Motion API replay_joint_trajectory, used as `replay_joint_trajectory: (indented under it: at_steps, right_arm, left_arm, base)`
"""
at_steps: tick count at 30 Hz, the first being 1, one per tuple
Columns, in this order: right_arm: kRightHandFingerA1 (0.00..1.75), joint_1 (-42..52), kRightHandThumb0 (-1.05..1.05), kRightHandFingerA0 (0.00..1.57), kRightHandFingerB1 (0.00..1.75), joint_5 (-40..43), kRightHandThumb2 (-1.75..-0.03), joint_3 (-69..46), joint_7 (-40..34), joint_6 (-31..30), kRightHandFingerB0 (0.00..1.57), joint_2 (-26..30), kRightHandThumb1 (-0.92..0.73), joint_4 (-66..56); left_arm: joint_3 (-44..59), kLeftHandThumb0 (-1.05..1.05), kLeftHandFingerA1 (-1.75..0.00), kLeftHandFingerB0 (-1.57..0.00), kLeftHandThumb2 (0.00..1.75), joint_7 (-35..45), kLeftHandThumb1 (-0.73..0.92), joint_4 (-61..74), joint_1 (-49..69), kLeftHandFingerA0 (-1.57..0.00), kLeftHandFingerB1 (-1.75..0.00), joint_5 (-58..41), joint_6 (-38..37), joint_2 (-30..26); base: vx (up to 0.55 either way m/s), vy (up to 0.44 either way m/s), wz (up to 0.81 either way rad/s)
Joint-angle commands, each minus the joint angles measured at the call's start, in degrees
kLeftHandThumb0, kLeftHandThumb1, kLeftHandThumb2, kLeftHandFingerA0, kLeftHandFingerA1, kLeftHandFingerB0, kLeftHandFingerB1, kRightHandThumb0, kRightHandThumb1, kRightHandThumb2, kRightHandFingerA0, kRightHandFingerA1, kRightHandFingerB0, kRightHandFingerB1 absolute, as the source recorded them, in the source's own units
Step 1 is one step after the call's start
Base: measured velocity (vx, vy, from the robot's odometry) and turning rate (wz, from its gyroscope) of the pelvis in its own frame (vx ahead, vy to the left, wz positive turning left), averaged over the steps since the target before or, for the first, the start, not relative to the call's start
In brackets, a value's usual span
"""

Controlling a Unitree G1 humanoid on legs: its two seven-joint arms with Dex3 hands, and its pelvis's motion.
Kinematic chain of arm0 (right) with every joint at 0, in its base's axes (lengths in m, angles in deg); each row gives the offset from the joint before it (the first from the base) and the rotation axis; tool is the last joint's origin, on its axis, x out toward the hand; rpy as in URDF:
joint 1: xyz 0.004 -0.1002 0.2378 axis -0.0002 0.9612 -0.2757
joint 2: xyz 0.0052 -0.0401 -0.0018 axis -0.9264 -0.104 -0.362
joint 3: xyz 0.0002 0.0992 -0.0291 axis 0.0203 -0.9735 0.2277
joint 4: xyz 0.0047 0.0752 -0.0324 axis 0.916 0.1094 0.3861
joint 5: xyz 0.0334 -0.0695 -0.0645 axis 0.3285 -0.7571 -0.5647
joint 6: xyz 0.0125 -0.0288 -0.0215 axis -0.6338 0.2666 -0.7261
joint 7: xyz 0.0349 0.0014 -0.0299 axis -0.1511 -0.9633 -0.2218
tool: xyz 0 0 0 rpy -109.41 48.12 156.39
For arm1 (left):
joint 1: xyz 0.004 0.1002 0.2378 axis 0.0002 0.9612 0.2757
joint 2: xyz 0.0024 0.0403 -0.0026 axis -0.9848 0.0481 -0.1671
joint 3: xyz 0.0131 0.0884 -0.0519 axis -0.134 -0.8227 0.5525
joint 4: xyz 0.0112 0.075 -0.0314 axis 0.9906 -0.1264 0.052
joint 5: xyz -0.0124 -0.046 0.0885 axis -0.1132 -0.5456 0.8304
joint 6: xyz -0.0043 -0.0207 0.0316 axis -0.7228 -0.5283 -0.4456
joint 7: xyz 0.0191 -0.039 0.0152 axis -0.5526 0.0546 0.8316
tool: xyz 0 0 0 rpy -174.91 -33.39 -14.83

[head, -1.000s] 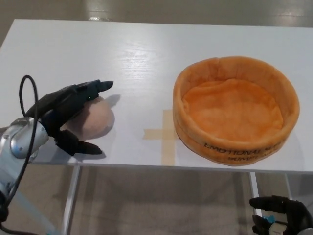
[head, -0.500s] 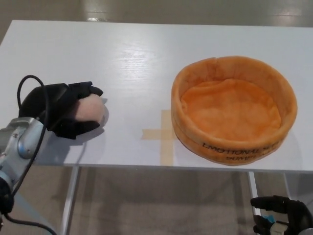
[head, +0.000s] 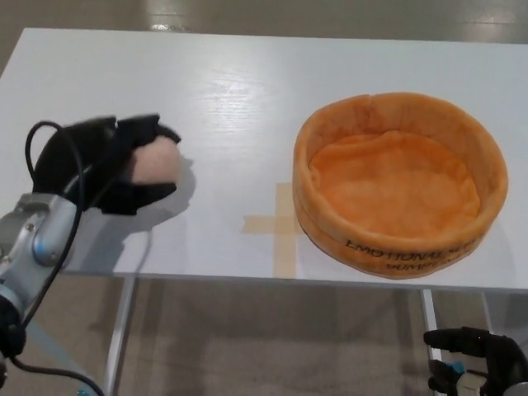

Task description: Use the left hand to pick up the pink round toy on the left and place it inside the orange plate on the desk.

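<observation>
The pink round toy is wrapped by the black fingers of my left hand, which is shut on it near the table's left side, slightly above the surface with a shadow beneath. The orange plush plate stands on the right half of the white desk, with nothing inside it. My right hand hangs below the desk's front edge at the lower right, its fingers apart and holding nothing.
A tan tape cross marks the desk between the toy and the plate. A black cable loops over my left wrist. The desk's metal legs show beneath the front edge.
My left hand closed around the pink toy and has lifted it a little up and away from the front edge. The right hand stayed put.
</observation>
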Motion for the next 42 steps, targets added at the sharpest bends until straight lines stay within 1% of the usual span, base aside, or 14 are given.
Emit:
replay_joint_trajectory:
  at_steps: [1,4,5,6,7,14,29,33,34,35,36,37,38,42]
  right_arm:
    - [0.57,-0.11,-0.22,0.82,0.51,1.13,-0.57,-0.71,0.27,-0.53,0.72,0.14,-0.6,0.52]
    - [0.55,-0.07,-0.23,0.8,0.5,0.79,-0.57,-0.39,0.06,-0.41,0.71,0.14,-0.61,0.51]
    - [0.56,-0.02,-0.22,0.8,0.51,0.57,-0.58,-0.17,-0.01,-0.26,0.71,0.13,-0.61,0.52]
    - [0.56,0.1,-0.22,0.8,0.51,0.6,-0.58,-0.17,0.12,0.1,0.71,0.08,-0.61,0.52]
    - [0.55,0.05,-0.22,0.81,0.5,0.65,-0.58,-0.17,0.12,-0.17,0.7,0.09,-0.61,0.55]
    - [0.55,-0.02,-0.22,0.81,0.51,0.82,-0.58,-0.15,0.07,-0.06,0.71,0.19,-0.62,0.58]
    - [0.56,-0.2,-0.22,0.81,0.52,1.47,-0.58,-0.29,0.25,-0.36,0.72,-0.48,-0.61,0.7]
    - [0.57,-0.3,-0.21,0.8,0.52,1.85,-0.57,-0.63,0.37,-0.56,0.72,-0.67,-0.61,0.62]
    - [0.55,-0.27,-0.21,0.79,0.52,1.76,-0.58,-0.57,0.42,-0.42,0.71,-0.61,-0.62,0.59]
    - [0.55,-0.25,-0.21,0.79,0.52,1.69,-0.58,-0.52,0.45,-0.34,0.71,-0.58,-0.62,0.57]
    - [0.56,-0.21,-0.21,0.8,0.52,1.57,-0.57,-0.45,0.34,-0.24,0.71,-0.56,-0.61,0.56]
    - [0.56,-0.18,-0.21,0.8,0.52,1.5,-0.57,-0.4,0.26,-0.18,0.71,-0.55,-0.61,0.56]
    - [0.57,-0.09,-0.21,0.8,0.52,1.5,-0.58,-0.4,0.34,-0.01,0.72,-0.58,-0.62,0.59]
    - [0.56,-0.14,-0.21,0.8,0.52,1.66,-0.58,-0.54,0.42,-0.21,0.72,-0.68,-0.62,0.58]
  left_arm:
    - [0.37,-0.28,-1.49,-0.83,0.66,-2.44,0.74,4.82,-2.35,-0.77,-0.59,3.02,-2.9,-0.27]
    - [-0.65,-0.3,-1.51,-0.84,0.63,-2.43,0.67,6.72,-4.78,-0.75,-0.62,4.62,-3.16,1.13]
    - [-1.33,-0.3,-1.56,-0.71,0.61,-2.32,0.72,7.97,-6.24,-0.71,-0.96,5.69,-2.42,2.34]
    - [-1.75,-0.3,-1.56,-0.71,0.61,-1.49,0.72,8.93,-7.18,-0.71,-0.96,6.06,-1.83,3.17]
    - [-2.63,-0.29,-1.53,-0.83,0.63,-1.16,0.66,9.48,-8.29,-0.73,-0.77,6.85,-1.78,4.33]
    - [-6.3,-0.37,-1.37,-0.83,0.64,0.54,0.68,10.89,-12.56,-0.85,-0.55,9.57,-0.76,10.31]
    - [-12.29,-0.3,-1.4,-0.8,0.63,1.55,0.71,6.59,-16.74,-0.94,-0.52,12.88,2.19,21.11]
    - [-13.28,-0.27,-1.38,-0.93,0.62,2.48,0.69,4.99,-15.73,-0.9,-0.58,12.84,3.06,23.03]
    - [-13.38,-0.31,-0.87,-0.6,0.58,3.84,0.6,4.41,-15.36,-0.82,-0.4,12.22,3.03,23.47]
    - [-13.45,-0.31,-0.87,-0.6,0.58,4.75,0.6,3.97,-15.13,-0.82,-0.4,11.8,2.96,23.75]
    - [-13.8,-0.36,-0.49,0.0,0.92,8.85,0.34,3.73,-15.02,-0.02,-0.47,11.33,4.48,23.77]
    - [-14.03,-0.36,-0.49,0.0,0.92,11.82,0.34,3.62,-14.97,-0.02,-0.47,11.03,5.65,23.76]
    - [-14.36,-0.81,-0.12,-0.03,0.87,14.51,0.49,3.13,-14.95,0.0,-0.16,10.95,6.81,23.62]
    - [-14.3,-0.92,0.0,-0.03,0.94,20.53,0.52,1.46,-15.35,0.0,-0.1,9.82,8.53,23.2]
  base:
    - [0.0,0.0,0.0]
    - [0.0,0.0,0.0]
    - [0.0,0.0,0.0]
    - [0.0,0.0,0.0]
    - [0.0,0.0,0.0]
    - [0.0,0.0,0.0]
    - [0.0,0.0,0.0]
    - [0.0,0.0,0.0]
    - [0.0,0.0,0.0]
    - [0.0,0.0,0.0]
    - [0.0,0.0,0.0]
    - [0.0,0.0,0.0]
    - [0.0,0.0,0.0]
    - [0.0,0.0,0.0]
